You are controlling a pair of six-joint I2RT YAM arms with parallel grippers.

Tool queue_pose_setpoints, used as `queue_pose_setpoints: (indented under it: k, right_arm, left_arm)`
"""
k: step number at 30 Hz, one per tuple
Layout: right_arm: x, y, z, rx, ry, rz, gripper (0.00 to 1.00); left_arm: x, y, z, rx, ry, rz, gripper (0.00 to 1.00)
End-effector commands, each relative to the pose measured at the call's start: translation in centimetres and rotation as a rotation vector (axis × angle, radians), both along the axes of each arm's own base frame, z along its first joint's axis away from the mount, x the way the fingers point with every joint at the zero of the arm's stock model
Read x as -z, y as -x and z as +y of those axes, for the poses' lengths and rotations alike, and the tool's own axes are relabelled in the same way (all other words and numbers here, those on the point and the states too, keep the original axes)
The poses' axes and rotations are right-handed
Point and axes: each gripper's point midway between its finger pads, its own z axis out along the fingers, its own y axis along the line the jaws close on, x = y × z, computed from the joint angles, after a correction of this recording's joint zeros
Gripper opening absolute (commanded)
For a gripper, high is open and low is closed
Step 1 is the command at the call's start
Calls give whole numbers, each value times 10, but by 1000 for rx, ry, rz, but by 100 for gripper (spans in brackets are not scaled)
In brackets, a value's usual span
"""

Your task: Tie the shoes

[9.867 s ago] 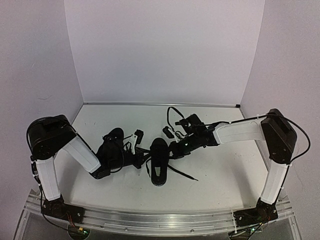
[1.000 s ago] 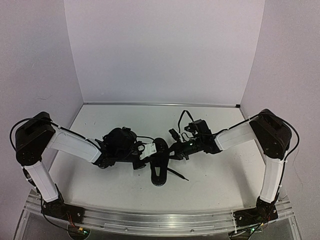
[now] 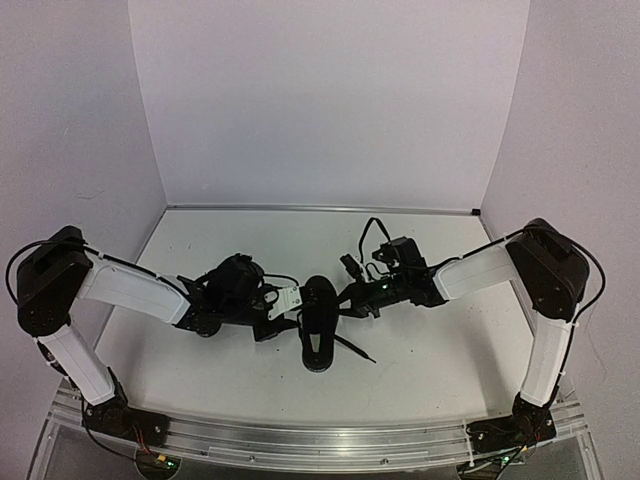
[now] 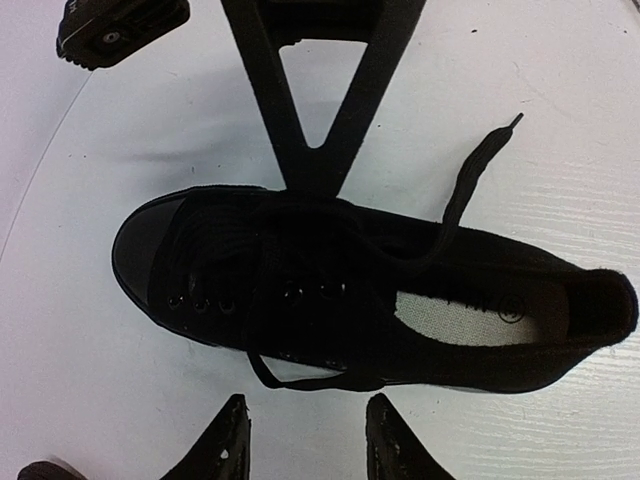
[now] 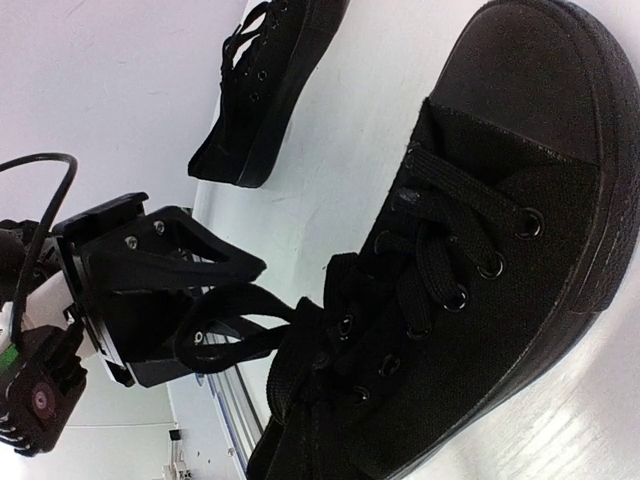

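Left hand (image 4: 308, 440) low, spread apart; right hand (image 4: 316, 165) opposite, pinched.

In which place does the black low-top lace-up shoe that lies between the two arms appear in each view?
Top external: the black low-top lace-up shoe lies at centre, between both arms, toe away from the bases.
Left wrist: the shoe fills the middle, toe left, heel right.
Right wrist: the shoe fills the right side, toe at the top.
Shared landmark: its rounded black toe cap.
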Motion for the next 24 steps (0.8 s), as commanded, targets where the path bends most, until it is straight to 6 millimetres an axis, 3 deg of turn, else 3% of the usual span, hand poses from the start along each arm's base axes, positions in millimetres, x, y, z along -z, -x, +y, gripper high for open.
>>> queue_pose_setpoints:
  k: [1, 7, 14, 16, 24]
  right_arm:
    - [-22, -3, 2, 2, -42, -58, 0]
    - [-24, -3, 2, 0, -44, -62, 0]
    - [-26, -3, 1, 2, -47, -67, 0]
    - [-26, -2, 1, 3, -46, -67, 0]
    - [-27, 0, -4, 19, -38, -72, 0]
  left_arm:
    - [-38, -16, -15, -16, 77, -45, 41]
    - [-55, -21, -40, 25, 148, -22, 47]
    - [-52, -23, -53, 42, 171, 12, 45]
    - [-51, -23, -55, 45, 172, 19, 40]
    - [-56, -12, -48, 59, 183, 39, 5]
